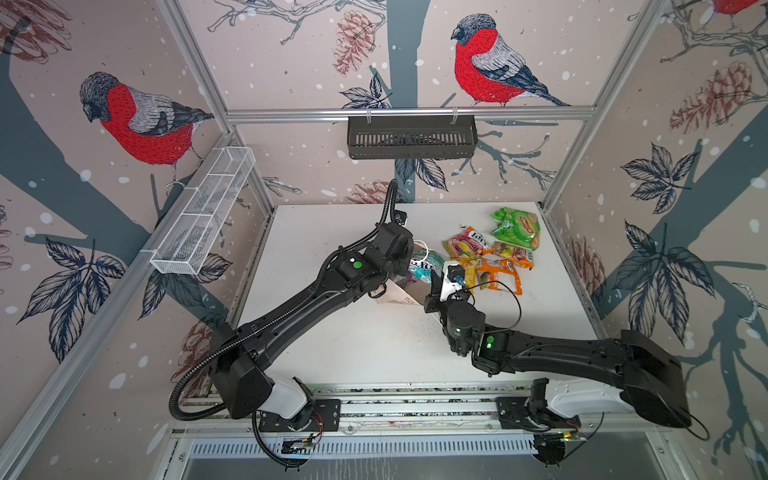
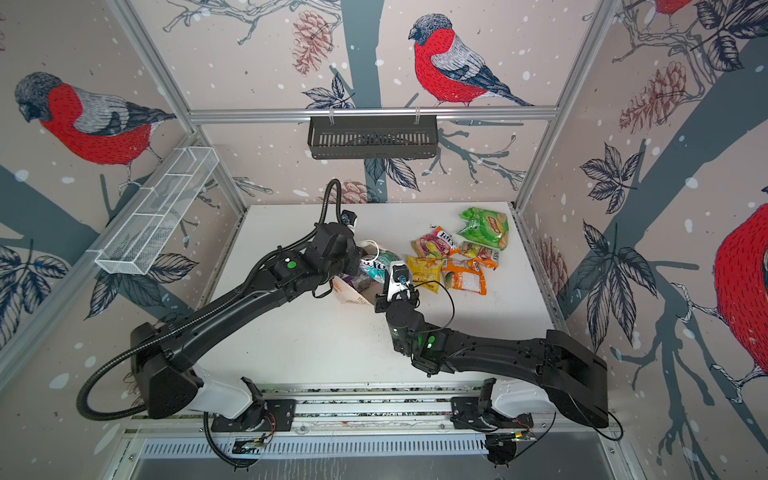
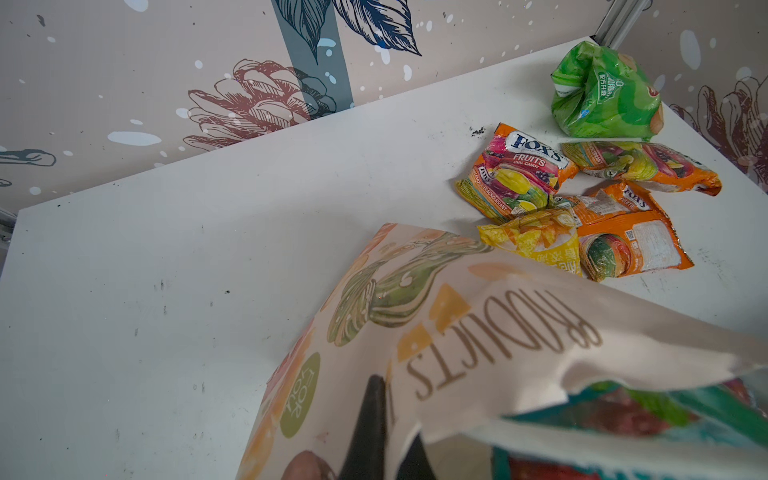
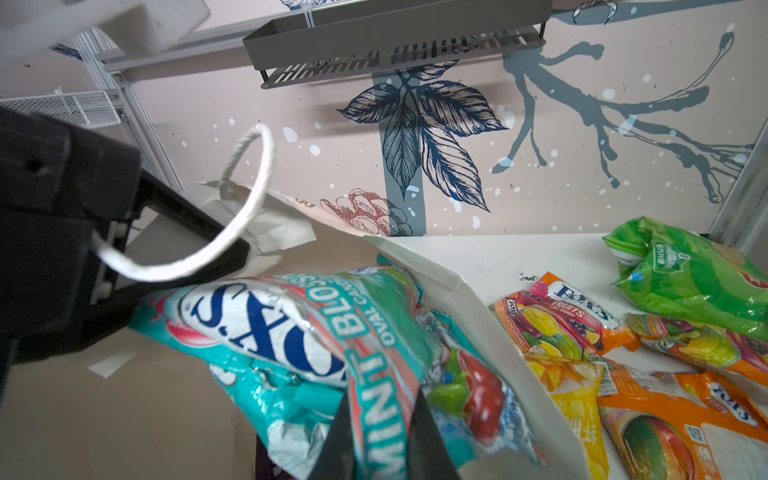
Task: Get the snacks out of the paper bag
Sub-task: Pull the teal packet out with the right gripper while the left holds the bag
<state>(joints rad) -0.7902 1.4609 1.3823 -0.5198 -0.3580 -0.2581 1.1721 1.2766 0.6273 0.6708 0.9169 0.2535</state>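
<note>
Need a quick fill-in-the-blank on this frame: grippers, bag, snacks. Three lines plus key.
1. The right gripper pinches a mint candy packet coloured ___.
2. The paper bag, clamped by the left gripper, has a white cord ___.
3. The big packet nearest the far right corner of the table is ___.
Missing words: teal, handle, green.

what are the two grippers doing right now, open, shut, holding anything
Left gripper: closed, pinching the wall of the paper bag.
Right gripper: closed on the teal packet at the bag's mouth.
</note>
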